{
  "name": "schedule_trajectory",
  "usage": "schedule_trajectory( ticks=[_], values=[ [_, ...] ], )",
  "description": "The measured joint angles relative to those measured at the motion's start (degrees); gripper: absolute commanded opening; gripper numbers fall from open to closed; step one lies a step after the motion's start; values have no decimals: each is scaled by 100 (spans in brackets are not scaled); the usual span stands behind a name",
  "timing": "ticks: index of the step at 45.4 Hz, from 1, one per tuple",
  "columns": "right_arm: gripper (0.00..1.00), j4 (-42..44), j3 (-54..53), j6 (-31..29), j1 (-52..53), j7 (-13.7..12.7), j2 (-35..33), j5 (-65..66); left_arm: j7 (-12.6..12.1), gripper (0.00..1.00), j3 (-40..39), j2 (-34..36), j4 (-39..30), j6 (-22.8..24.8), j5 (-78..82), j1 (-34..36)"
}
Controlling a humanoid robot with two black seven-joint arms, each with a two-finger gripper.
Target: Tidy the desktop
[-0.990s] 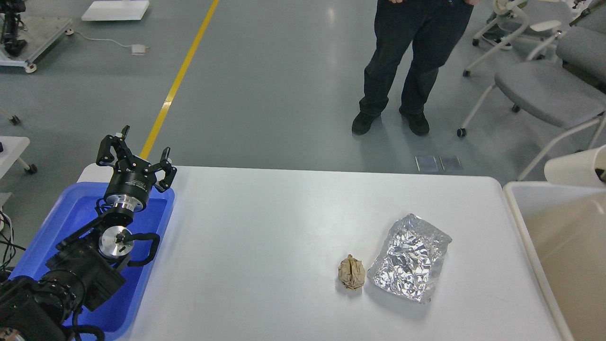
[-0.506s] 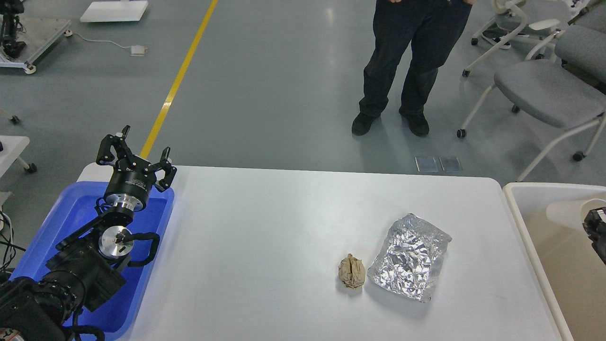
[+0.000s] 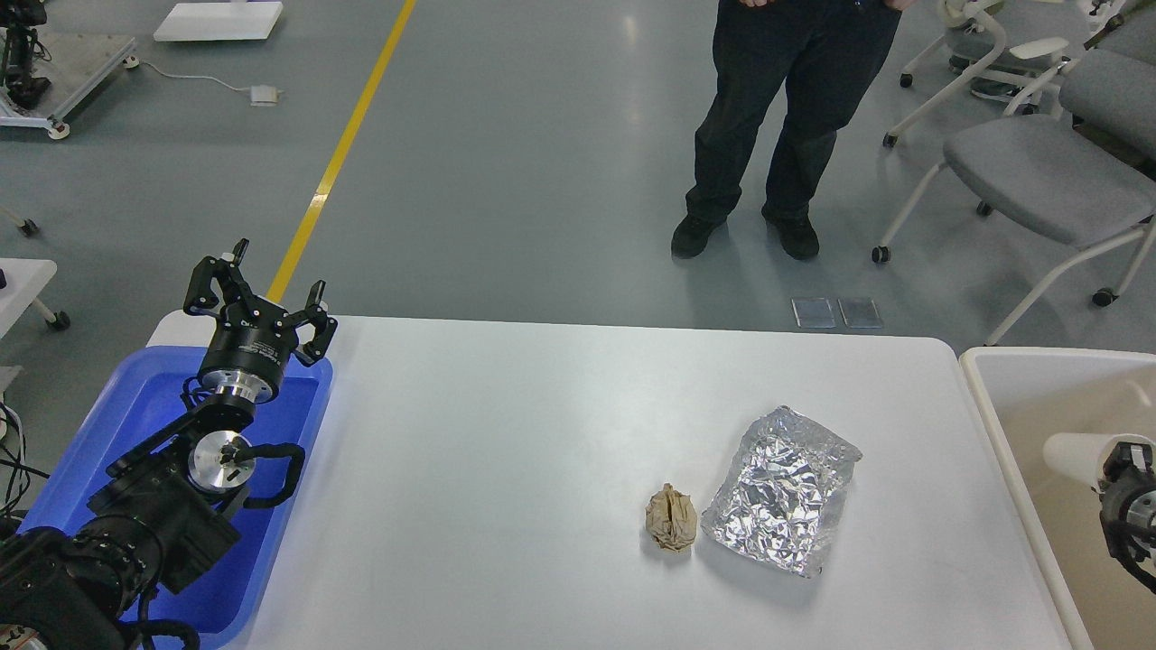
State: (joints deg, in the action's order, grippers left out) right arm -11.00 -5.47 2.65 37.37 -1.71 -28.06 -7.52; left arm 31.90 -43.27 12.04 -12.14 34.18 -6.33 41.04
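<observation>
Two scraps left on desktop (image 3: 506,451), paper ball (image 3: 671,529) and foil (image 3: 782,490), left of my right gripper (image 3: 1124,492), which has dropped into tub (image 3: 1011,433) holding white cup (image 3: 1075,450); grip unclear. Left gripper (image 3: 257,298) spread, idle over blue tray (image 3: 117,424).

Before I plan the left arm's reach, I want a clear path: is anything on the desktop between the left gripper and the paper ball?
Nothing visible: bare desktop lies between the left gripper and the paper ball; the foil sits beyond it.

Crumpled paper ball (image 3: 670,529) just beside foil sheet (image 3: 782,488) on desktop (image 3: 506,451)
</observation>
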Motion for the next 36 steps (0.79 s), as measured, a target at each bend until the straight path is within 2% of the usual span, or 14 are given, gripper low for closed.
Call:
schedule_trajectory(
  ticks=[2, 4, 7, 8, 36],
  values=[
    [63, 9, -23, 42, -22, -24, 18, -45, 0, 100, 0, 0, 0, -1, 0, 0],
    [73, 16, -44, 74, -39, -43, 31, -84, 0, 100, 0, 0, 0, -3, 0, 0],
    [95, 27, -90, 108, -58, -64, 38, -124, 0, 100, 0, 0, 0, -5, 0, 0],
    [97, 29, -107, 116, -62, -68, 39, -133, 0, 100, 0, 0, 0, -5, 0, 0],
    [100, 6, -491, 138, 77, -101, -93, -177, 0, 100, 2, 1, -1, -8, 0, 0]
  ],
)
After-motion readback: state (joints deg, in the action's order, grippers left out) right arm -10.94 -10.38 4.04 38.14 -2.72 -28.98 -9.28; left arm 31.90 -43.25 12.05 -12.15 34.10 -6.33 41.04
